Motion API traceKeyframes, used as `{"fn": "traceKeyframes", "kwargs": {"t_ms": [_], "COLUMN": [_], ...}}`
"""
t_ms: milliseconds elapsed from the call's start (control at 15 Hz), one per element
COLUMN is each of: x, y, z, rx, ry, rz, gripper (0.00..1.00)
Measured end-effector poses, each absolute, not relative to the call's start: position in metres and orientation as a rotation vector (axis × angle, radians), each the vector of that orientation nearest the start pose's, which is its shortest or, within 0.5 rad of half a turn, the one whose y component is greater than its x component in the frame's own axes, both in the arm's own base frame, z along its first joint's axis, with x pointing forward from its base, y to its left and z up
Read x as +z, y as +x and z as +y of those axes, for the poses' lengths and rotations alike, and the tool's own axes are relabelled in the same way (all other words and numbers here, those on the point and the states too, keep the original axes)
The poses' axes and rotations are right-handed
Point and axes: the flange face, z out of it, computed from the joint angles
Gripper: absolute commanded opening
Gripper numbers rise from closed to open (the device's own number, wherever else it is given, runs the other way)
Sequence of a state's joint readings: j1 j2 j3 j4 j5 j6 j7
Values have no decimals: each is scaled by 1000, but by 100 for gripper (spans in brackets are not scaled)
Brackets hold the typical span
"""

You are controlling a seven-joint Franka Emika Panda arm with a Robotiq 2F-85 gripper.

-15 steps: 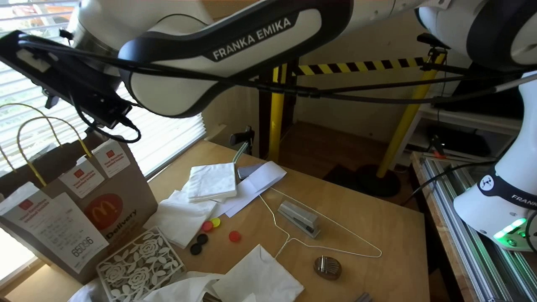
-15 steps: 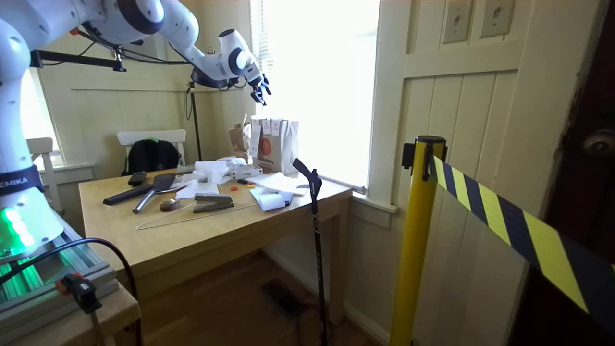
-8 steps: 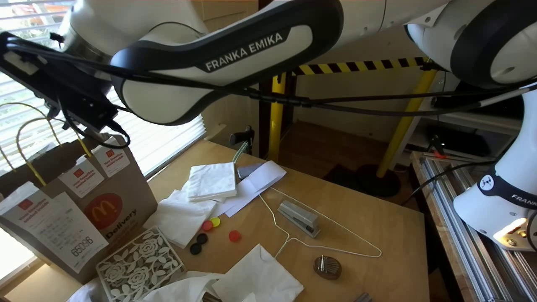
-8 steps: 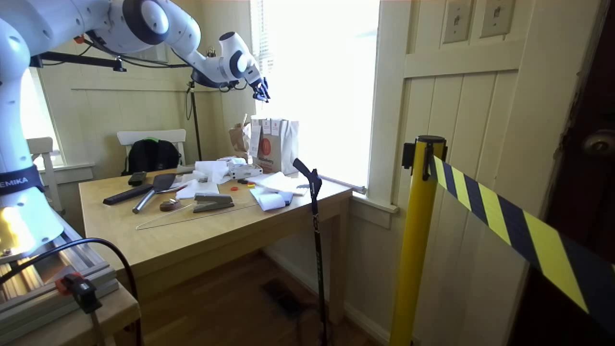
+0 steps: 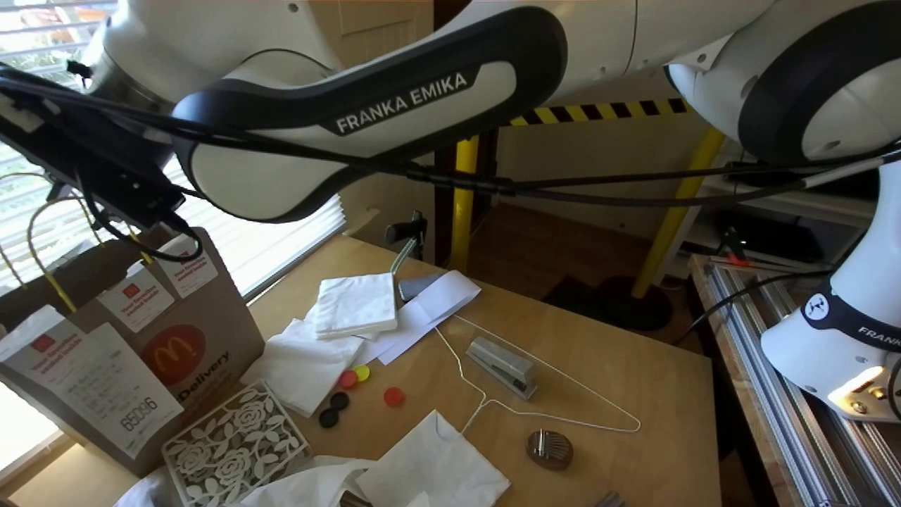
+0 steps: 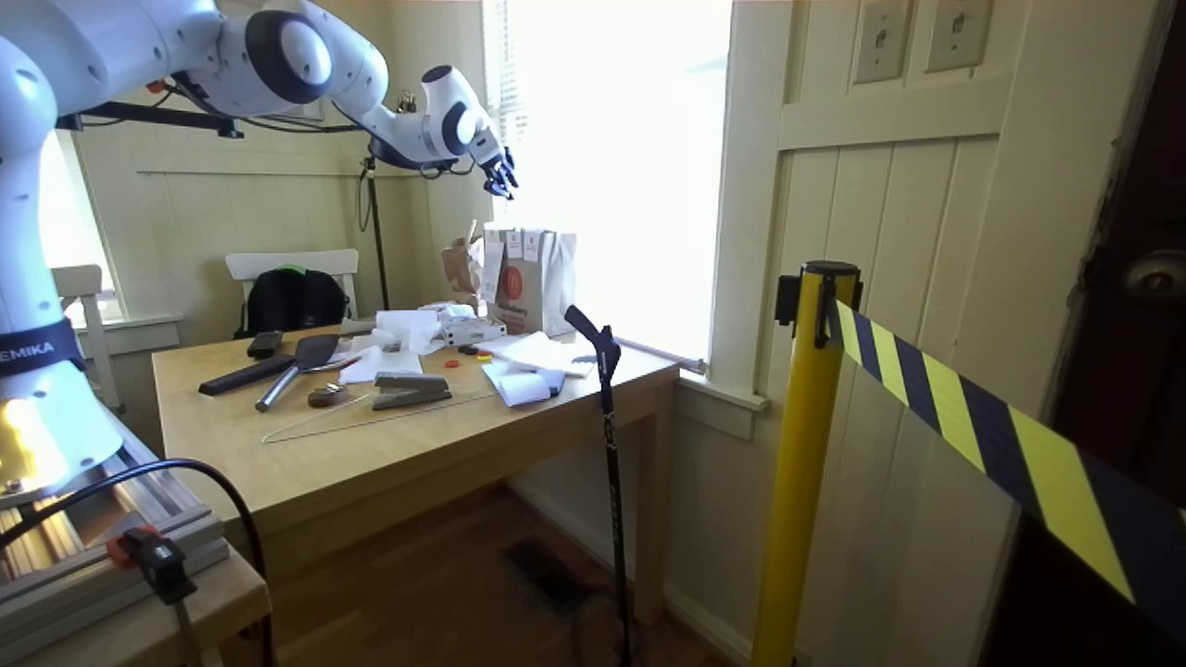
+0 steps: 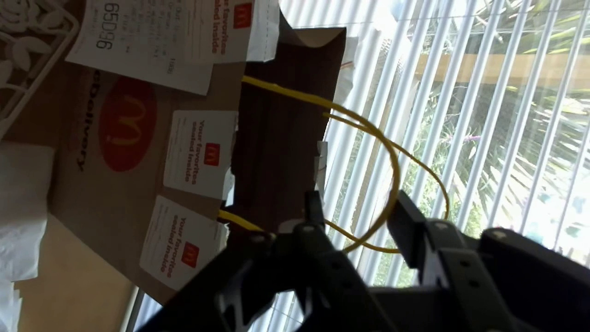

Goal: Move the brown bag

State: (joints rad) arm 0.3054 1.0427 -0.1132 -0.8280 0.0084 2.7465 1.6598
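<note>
The brown bag (image 5: 225, 310) stands upright at the table's window side, with its round red logo and white labels on the face; it also shows in an exterior view (image 6: 533, 301) and in the wrist view (image 7: 115, 193). Its looped yellow handles (image 7: 395, 175) stand up from the open top. My gripper (image 7: 357, 207) is open above the bag. In the wrist view the handle loops cross the gap between the fingers, but I cannot tell whether they lie between them or beyond. The gripper (image 6: 501, 181) is over the bag's top in an exterior view.
Window blinds (image 7: 461, 115) are close behind the bag. A white lattice box (image 5: 236, 451) and white papers (image 5: 303, 366) lie at the bag's foot. A stapler (image 5: 501, 366), a wire hanger (image 5: 563, 422) and a brown thumb piano (image 5: 549, 449) lie on the table (image 5: 633, 366).
The arm has moved down and toward the left in an exterior view, slightly lower over the bag. The bag has not moved. The base light changed from green to yellow.
</note>
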Motion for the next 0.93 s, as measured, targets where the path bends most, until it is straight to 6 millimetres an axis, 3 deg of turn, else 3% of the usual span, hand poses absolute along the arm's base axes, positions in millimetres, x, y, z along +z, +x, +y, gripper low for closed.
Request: {"fn": "traceKeyframes", "kwargs": {"t_ms": [67, 133, 267, 467, 933], "x": [387, 387, 386, 385, 403], "y": [818, 818, 819, 820, 819], "z": [212, 213, 213, 213, 220], "rx": [-731, -731, -734, -737, -734], "ry": [-1833, -1830, -1826, -1822, -1822], "rz": [1502, 1500, 1496, 1493, 1493], "gripper": [50, 27, 23, 0, 1]}}
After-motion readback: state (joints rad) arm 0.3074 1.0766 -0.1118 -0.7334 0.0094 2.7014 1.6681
